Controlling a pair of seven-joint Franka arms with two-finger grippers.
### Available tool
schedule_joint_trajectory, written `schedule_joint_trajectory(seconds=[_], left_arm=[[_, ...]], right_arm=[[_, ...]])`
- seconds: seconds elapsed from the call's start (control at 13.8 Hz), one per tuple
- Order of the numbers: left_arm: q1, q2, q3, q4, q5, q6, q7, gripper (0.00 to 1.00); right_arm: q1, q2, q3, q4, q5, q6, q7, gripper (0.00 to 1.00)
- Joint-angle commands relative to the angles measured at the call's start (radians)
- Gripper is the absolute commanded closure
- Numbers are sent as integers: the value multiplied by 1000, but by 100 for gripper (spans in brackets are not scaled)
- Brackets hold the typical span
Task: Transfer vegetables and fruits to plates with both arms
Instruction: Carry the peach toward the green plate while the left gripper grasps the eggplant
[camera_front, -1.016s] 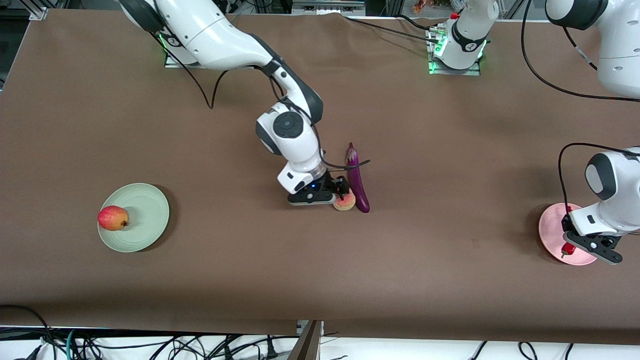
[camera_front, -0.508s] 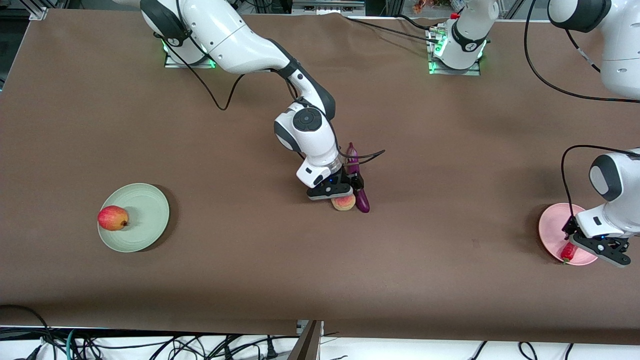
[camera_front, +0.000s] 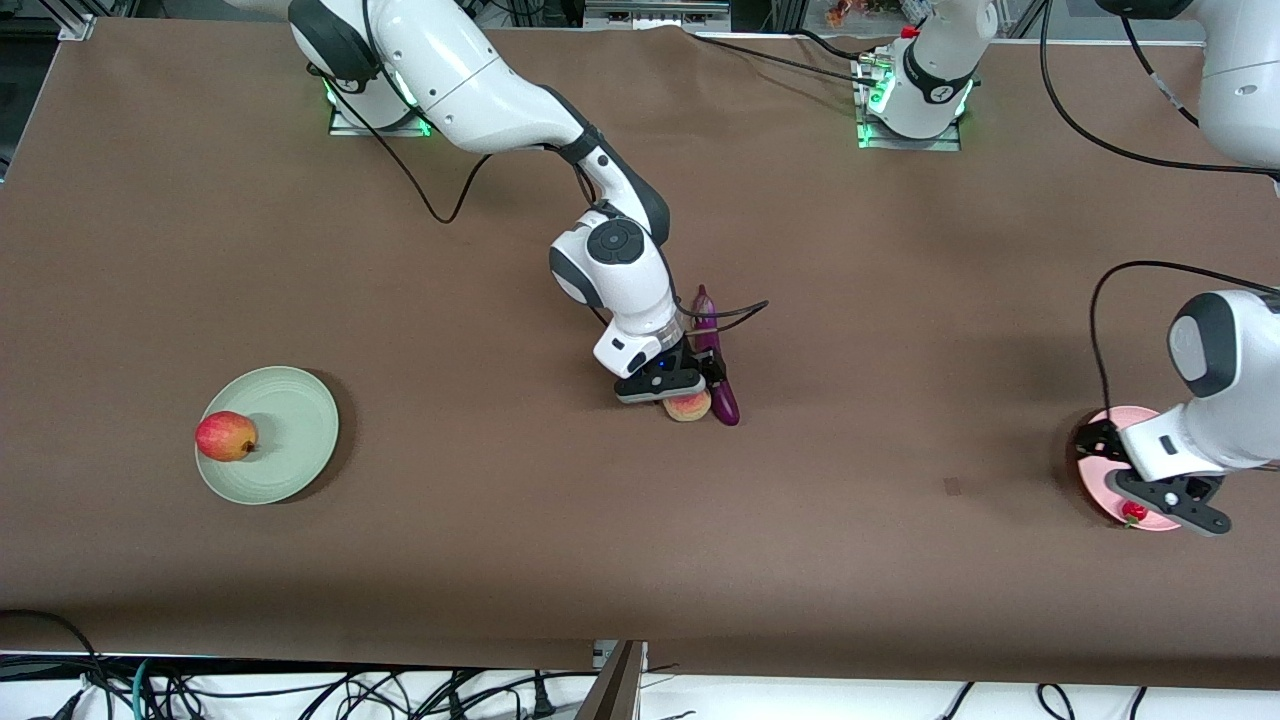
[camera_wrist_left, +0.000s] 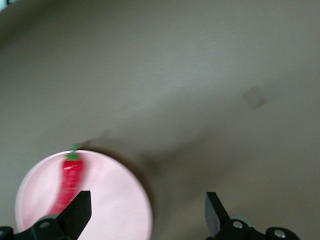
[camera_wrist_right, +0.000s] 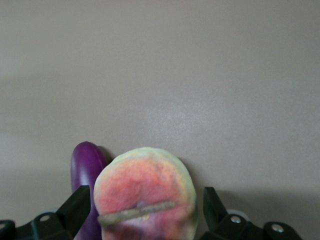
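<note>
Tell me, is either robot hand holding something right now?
No. The left gripper, jaws wide open, is over the pink plate where the chili pepper lies loose. The right gripper has open jaws on either side of the peach, not yet closed on it.

Left hand (camera_wrist_left: 145, 212) let go — chili pepper (camera_wrist_left: 70, 180) on pink plate (camera_wrist_left: 120, 200)

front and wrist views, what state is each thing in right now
peach: on the table, between the open right hand's fingers, not lifted
eggplant: lying on the table, touching the peach
apple: resting on the green plate, at its rim
chili pepper: lying on the pink plate, released
right hand: open, around the peach
left hand: open, empty, over the pink plate
</note>
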Motion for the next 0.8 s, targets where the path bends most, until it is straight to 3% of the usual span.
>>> schedule_joint_trajectory(seconds=[0.0, 0.15, 0.22, 0.29, 0.36, 0.44, 0.51, 0.73], left_arm=[[3, -14, -78, -27, -6, -47, -182, 0], [-11, -8, -157, -33, -6, -49, -372, 0], [-35, -4, -172, -33, -6, -49, -467, 0], [-73, 0, -174, -32, -6, -47, -550, 0], [-119, 9, -172, -25, -6, -44, -624, 0], [-146, 15, -172, -24, -6, -38, -687, 0], [-170, 20, -172, -22, -6, -38, -739, 0], [-233, 19, -174, -25, -24, -38, -856, 0]], right_arm=[[11, 28, -19, 34, -17, 25, 18, 0], [11, 28, -27, 34, -17, 26, 15, 1], [13, 28, -30, 34, -20, 39, 15, 11], [13, 28, -30, 34, -34, 46, 13, 30], [13, 28, -30, 34, -37, 46, 13, 59], [11, 25, -32, 34, -37, 46, 10, 74], [3, 16, -36, 34, -37, 45, 4, 81], [-50, -38, -46, 34, -34, -1, -14, 81]])
